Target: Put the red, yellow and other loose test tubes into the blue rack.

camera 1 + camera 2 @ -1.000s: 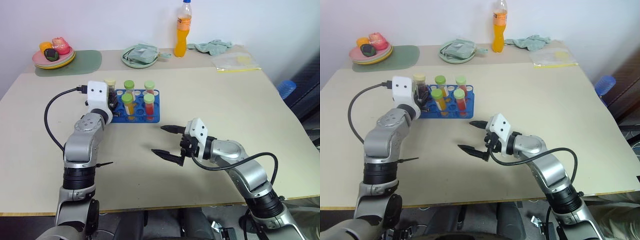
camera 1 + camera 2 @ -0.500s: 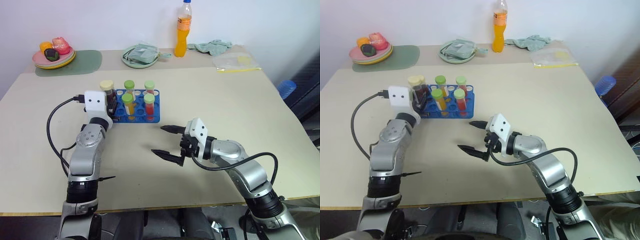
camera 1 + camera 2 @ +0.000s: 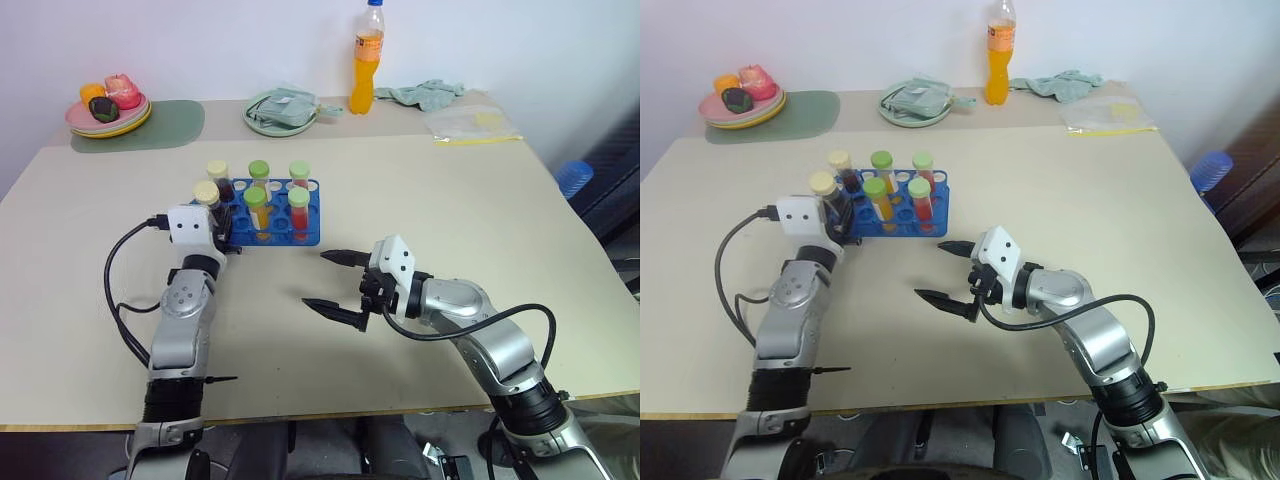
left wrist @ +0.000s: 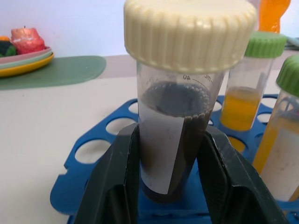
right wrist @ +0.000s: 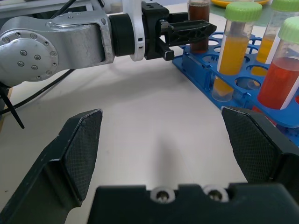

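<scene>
Blue rack (image 3: 300, 225) stands on beige table (image 3: 420, 190) against white wall (image 3: 200, 40).

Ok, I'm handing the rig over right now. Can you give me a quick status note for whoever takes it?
Left gripper: around the dark tube with the cream cap. I can't tell if it is gripping or has let go.
Right gripper: open, holding nothing, above the table in front of the blue rack.
Things: the dark tube stands in the rack's near row, one hole in from the left corner. Five other capped tubes stand upright in the rack.
Done: six tubes are racked.
Left: confirm the dark tube is released, back the left gripper off, then check for any tubes not yet racked.
</scene>
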Robot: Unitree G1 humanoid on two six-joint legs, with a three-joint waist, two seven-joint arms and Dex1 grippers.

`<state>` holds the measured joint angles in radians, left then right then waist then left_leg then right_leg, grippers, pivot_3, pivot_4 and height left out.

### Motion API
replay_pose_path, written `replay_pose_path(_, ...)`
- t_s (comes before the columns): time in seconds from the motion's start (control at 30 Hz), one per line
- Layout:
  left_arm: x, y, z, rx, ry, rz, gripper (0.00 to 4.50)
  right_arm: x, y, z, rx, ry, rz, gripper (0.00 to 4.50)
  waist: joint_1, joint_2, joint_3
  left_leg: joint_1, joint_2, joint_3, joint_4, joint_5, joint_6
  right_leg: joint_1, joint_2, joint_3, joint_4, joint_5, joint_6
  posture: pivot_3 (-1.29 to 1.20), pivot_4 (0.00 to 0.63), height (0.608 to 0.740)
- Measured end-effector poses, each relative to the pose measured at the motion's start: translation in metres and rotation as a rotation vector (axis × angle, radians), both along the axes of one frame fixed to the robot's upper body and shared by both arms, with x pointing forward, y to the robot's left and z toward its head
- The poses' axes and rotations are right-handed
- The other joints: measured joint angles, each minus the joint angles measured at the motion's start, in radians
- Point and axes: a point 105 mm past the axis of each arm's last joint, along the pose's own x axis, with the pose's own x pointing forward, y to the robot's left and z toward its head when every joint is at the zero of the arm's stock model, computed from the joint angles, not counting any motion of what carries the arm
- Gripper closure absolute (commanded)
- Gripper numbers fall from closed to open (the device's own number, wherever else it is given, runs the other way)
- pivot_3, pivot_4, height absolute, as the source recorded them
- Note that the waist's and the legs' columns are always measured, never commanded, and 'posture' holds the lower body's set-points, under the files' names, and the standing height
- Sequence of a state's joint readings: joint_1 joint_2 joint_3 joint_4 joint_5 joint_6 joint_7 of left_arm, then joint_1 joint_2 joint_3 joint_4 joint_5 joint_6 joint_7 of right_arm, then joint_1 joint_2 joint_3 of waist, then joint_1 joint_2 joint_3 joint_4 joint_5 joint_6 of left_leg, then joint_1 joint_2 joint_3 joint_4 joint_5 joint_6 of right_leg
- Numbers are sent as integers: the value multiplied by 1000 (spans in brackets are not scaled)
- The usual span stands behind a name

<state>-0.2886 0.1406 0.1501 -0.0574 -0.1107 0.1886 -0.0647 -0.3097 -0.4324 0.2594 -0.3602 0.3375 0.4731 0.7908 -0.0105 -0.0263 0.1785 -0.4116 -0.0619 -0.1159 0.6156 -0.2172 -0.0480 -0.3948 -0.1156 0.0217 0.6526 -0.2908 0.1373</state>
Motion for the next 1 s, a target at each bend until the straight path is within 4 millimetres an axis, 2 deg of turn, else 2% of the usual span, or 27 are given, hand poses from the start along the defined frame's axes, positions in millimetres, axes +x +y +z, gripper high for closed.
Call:
replay_pose_path(0.1,0,-1,1,-15,-2,-4,30,0,0,0,0,-1,-1,0,-1,0,0,0,0,0,0,0,0,0,0,0,0,0,0,0,150,740)
replay_pose_path(0.27,-14,10,8,2,-9,-30,30,4,-3,7,5,-44,-22,0,-7,0,0,0,1,0,-1,0,0,-1,1,0,0,0,0,0,150,740)
replay_pose_path(0.47,-46,42,10,92,58,-112,30,10,-36,19,-37,-74,-86,0,0,0,0,0,1,0,-1,0,0,0,1,0,-1,0,0,0,150,740)
replay_pose_path(0.67,-84,70,-6,192,230,-247,30,21,-114,26,-75,-28,-314,0,1,1,0,1,2,0,-1,-1,1,2,0,0,-3,0,-1,0,150,740)
replay_pose_path(0.73,-89,72,-10,217,264,-276,30,26,-145,27,-95,-10,-407,0,2,1,0,1,2,1,-1,-1,2,3,0,0,-3,0,-1,0,150,740)
replay_pose_path(0.8,-92,72,-11,223,279,-304,30,27,-165,27,-114,4,-458,0,1,1,0,1,4,1,-1,-1,2,3,0,0,-3,0,-1,0,150,740)
replay_pose_path(0.9,-93,74,-8,235,279,-310,30,28,-185,24,-133,15,-501,0,-1,2,0,2,4,1,-2,-1,2,3,0,0,-3,0,-1,0,150,740)
replay_pose_path(1.0,-94,78,-5,238,270,-294,30,29,-192,22,-145,13,-504,0,-5,3,0,2,5,2,-2,-1,2,3,0,0,-3,0,-1,0,150,740)
